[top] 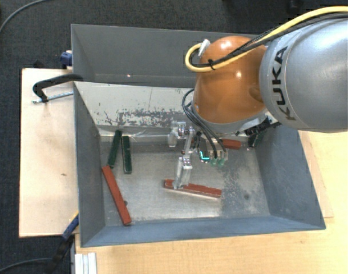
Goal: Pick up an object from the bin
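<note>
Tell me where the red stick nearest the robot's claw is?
In the camera view, that red stick lies flat on the bin floor, middle front, just below the gripper, with the two green sticks off to the view's left.

Two dark green sticks [126, 154] lie near a long red stick [116, 196].

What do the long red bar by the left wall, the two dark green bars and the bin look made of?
Long red bar: matt, even colour, square edges; probably painted wood or plastic, unclear which. Two dark green bars: same matt look, likely the same. Grey bin: sheet metal, dull sheen, scratched, reflective back wall.
</note>
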Available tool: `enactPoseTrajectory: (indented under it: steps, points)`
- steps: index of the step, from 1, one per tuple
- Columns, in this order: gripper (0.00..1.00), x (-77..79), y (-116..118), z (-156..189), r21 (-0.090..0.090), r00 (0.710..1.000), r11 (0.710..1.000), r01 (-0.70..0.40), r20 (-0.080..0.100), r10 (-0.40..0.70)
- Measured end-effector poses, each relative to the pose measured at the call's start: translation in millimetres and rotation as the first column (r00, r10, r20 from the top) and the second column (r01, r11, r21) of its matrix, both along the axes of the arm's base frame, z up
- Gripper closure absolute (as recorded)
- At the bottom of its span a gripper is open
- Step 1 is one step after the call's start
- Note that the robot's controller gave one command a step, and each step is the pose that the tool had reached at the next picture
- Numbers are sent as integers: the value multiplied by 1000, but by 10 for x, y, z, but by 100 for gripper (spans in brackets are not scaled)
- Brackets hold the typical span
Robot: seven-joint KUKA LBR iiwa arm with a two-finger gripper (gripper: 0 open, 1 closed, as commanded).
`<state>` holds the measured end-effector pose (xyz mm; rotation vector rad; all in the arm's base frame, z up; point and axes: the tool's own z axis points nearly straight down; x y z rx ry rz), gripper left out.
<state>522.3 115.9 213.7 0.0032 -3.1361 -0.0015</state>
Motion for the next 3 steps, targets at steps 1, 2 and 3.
enactPoseTrajectory:
  steps: [1, 2, 3]
  points:
    - [0, -91, -943, -1477, -2, 994, 994, -109, -3, 108]
    - [0, -143, -726, -1113, 0, 989, 990, -144, 13, 144]
    - [0, -83, -985, -954, -2, 991, 991, -133, 14, 133]
